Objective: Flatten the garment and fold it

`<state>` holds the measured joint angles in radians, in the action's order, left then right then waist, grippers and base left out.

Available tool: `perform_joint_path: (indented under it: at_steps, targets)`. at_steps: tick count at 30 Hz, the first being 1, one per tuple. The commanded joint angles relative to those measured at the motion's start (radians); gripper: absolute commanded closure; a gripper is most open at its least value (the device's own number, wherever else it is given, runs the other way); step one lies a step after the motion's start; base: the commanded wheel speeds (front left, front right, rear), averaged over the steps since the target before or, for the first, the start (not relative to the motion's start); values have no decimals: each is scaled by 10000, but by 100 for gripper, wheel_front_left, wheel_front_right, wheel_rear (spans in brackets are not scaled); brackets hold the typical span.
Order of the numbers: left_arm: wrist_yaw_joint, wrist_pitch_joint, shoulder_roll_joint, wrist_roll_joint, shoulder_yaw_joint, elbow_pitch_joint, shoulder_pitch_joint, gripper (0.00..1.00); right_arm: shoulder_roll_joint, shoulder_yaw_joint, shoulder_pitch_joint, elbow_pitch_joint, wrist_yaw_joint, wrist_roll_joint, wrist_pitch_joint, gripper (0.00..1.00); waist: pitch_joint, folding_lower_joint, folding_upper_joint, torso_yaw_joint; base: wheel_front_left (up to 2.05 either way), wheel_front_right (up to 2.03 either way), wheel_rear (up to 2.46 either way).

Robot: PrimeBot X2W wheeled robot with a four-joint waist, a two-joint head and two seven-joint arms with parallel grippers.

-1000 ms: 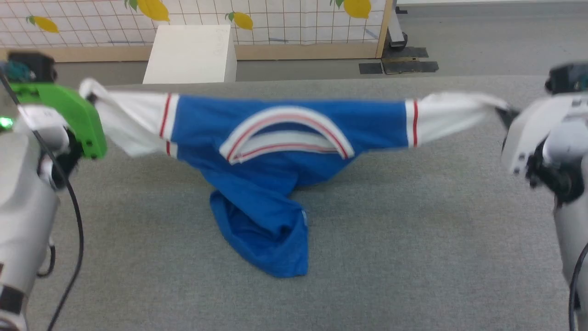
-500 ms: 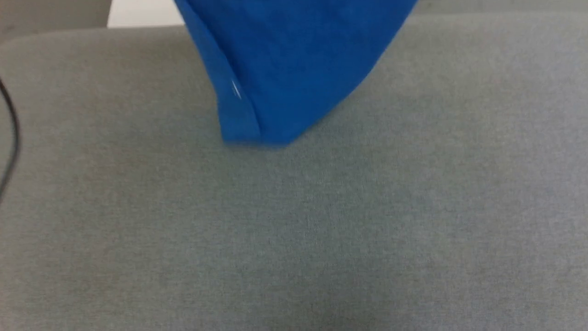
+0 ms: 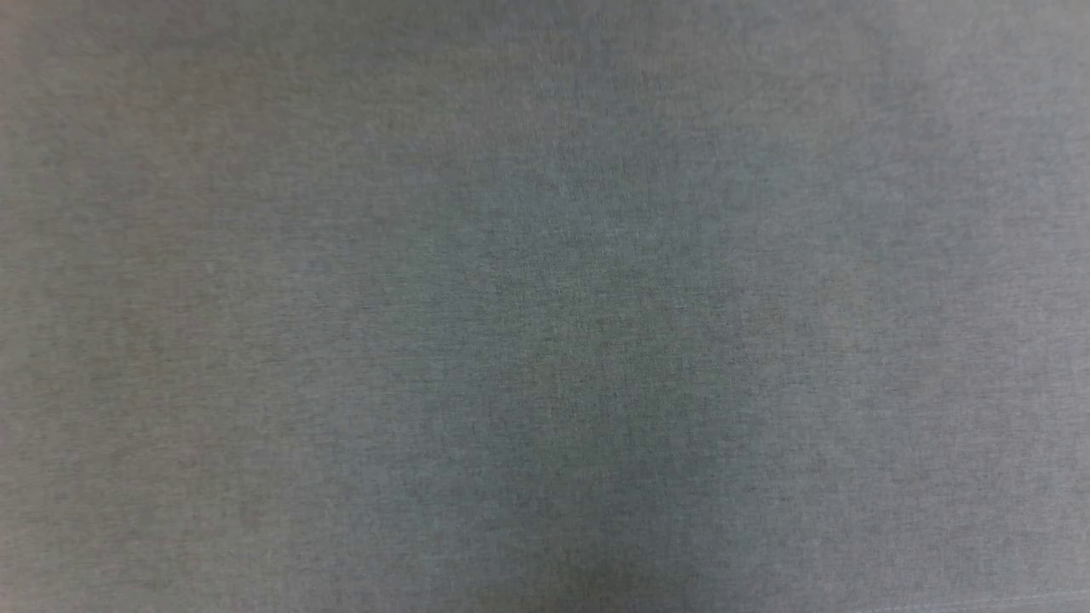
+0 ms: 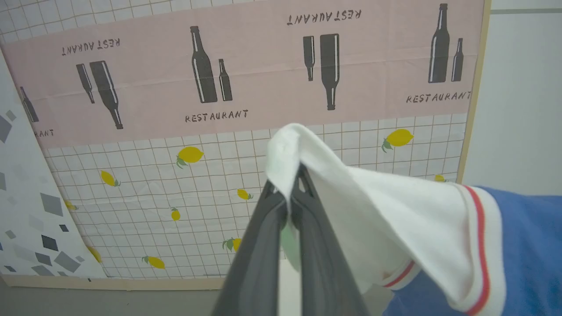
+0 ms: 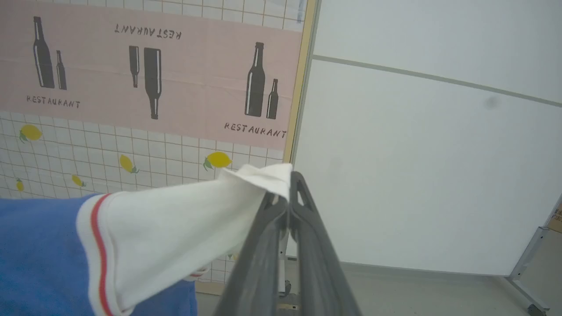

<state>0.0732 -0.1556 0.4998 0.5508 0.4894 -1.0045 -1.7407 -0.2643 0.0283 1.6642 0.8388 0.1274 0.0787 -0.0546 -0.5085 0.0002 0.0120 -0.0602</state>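
Note:
In the left wrist view my left gripper (image 4: 290, 193) is shut on the tip of a white sleeve of the garment (image 4: 395, 210), which runs off to the right into red-striped trim and blue cloth. My right gripper (image 5: 290, 193) in the right wrist view pinches the other white sleeve of the garment (image 5: 175, 228), whose red stripe and blue body stretch to the left. Both sleeves are held up in the air, facing the wall. The grey table cover (image 3: 545, 306) lies under the head camera.
A wall panel (image 4: 219, 87) with bottle and lemon prints stands beyond both grippers. To its right is a plain white wall (image 5: 417, 153), with grey floor (image 5: 439, 289) below and a metal stand leg (image 5: 522, 263) at the far right.
The head camera has tipped down, so the garment and both arms have slid out of its top edge. Both grippers stay shut on the sleeves.

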Motion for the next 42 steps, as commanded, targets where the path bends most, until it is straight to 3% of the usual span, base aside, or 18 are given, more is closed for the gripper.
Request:
perform_joint_path:
  at_steps: [1, 11, 19, 23, 29, 35, 39, 42]
  targets:
    - [90, -123, -74, 155, -23, -176, 128, 100, 67, -110, -12, 230, 33, 70, 152, 100, -352, -2, -120, -118, 0, 0, 0]
    - [470, -676, -496, 774, -8, -1125, 1685, 100, 575, -1205, -1364, 1667, 33, 839, 1037, 100, 100, -2, -120, -101, 0, 0, 0]
    - [564, -1033, -662, 1734, -433, -919, 4873, 100, 767, -2604, -4532, 1682, 33, 2231, 2063, 100, 1753, -2, -120, 25, 0, 0, 0]
    - [554, -1055, -462, 2063, -1081, 159, 7046, 100, 511, -3062, -6521, 972, 33, 2955, 2454, 100, 2447, -2, -120, 28, 0, 0, 0]
    - [-70, -1059, -419, 1914, -2052, 2599, 11151, 100, -60, -2962, -9532, -576, 33, 3717, 2617, 100, 3435, -2, -120, 25, 0, 0, 0]
    - [-981, -1059, -125, 1937, -2520, 5053, 14510, 100, -445, -2085, -12319, -2790, 33, 3670, 2066, 100, 4167, -2, -120, 28, 0, 0, 0]
    - [-1681, -579, 249, 2008, -2638, 6798, 16125, 100, -290, -1048, -14244, -4751, 33, 3280, 1240, 100, 4472, -2, -120, 132, 0, 0, 0]
    - [-2360, -29, 502, 2007, -2673, 8226, 17241, 100, 171, -222, -15779, -6355, 33, 2838, 339, 100, 4651, -2, -120, 198, 0, 0, 0]
